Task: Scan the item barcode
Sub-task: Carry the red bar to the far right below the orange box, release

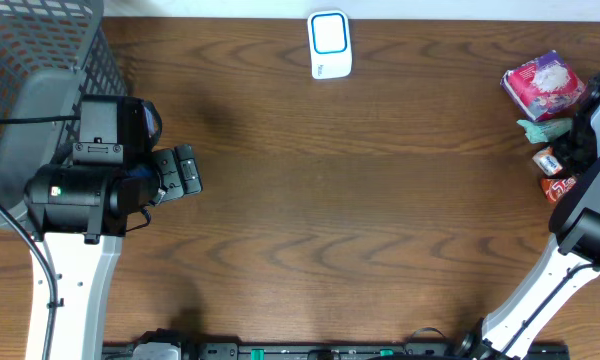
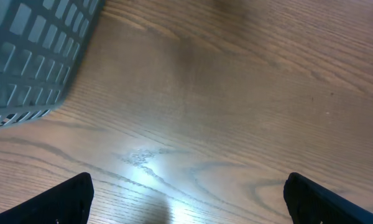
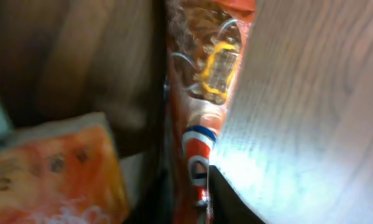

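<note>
Bench of brown wood: left fingers spread wide above it, beside grey mesh basket. Right fingers at orange snack packet; nearly closed, pinching or opening, cannot tell.

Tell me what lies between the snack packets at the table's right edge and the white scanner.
Nothing visible: only bare brown wooden table separates the pink and orange snack packets from the white, blue-framed scanner.
</note>
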Robot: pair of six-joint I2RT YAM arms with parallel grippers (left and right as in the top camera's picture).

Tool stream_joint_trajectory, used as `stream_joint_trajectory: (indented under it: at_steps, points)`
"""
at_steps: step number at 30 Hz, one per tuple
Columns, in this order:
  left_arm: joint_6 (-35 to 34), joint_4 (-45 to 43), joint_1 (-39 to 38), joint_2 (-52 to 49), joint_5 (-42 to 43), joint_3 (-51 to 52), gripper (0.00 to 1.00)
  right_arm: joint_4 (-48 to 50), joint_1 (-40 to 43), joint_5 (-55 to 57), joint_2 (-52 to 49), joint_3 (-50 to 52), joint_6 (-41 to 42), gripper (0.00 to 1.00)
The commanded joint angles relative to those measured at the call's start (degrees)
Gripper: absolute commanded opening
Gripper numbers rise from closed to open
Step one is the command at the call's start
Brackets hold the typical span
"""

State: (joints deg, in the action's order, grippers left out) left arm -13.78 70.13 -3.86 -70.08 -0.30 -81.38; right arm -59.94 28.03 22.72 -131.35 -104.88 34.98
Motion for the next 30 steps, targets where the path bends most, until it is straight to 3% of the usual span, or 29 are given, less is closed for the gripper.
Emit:
stream_joint_trajectory:
  at_steps: [1,8,11,16,17,18,19,25,30]
  points:
    - [-0.72,0.15,0.07,0.09,-0.13,-0.22,0.98,1.66,0.57,-4.85,1.88,0.26,-3.21,0.2]
    - [-0.72,0.13,0.07,0.09,-0.13,-0.22,0.98,1.95,0.39,-7.61,4.33,-1.57,-4.39,0.21]
    - [-0.72,0.13,0.07,0.11,-0.13,-0.22,0.98,1.88,0.42,-7.67,8.5,-2.43,-4.37,0.33]
    - [-0.72,0.13,0.07,0.11,-0.13,-0.22,0.98,2.05,0.42,-7.67,17.97,-2.43,-4.39,0.44]
    - [-0.72,0.13,0.07,0.11,-0.13,-0.22,0.98,1.9,0.42,-7.82,19.78,-2.43,-4.39,0.54]
    - [-0.72,0.13,0.07,0.09,-0.13,-0.22,0.98,1.51,0.37,-8.63,23.12,-2.43,-4.39,0.89]
    - [-0.72,0.13,0.07,0.11,-0.13,-0.22,0.98,1.18,0.37,-9.35,24.65,-2.43,-4.39,0.99]
    - [-0.72,0.15,0.07,0.11,-0.13,-0.22,0.98,-2.32,0.28,-23.08,35.28,-2.36,-4.42,0.99]
    - [-0.72,0.13,0.07,0.09,-0.13,-0.22,0.98,-7.26,-2.34,-24.59,43.04,-2.1,-5.95,0.99]
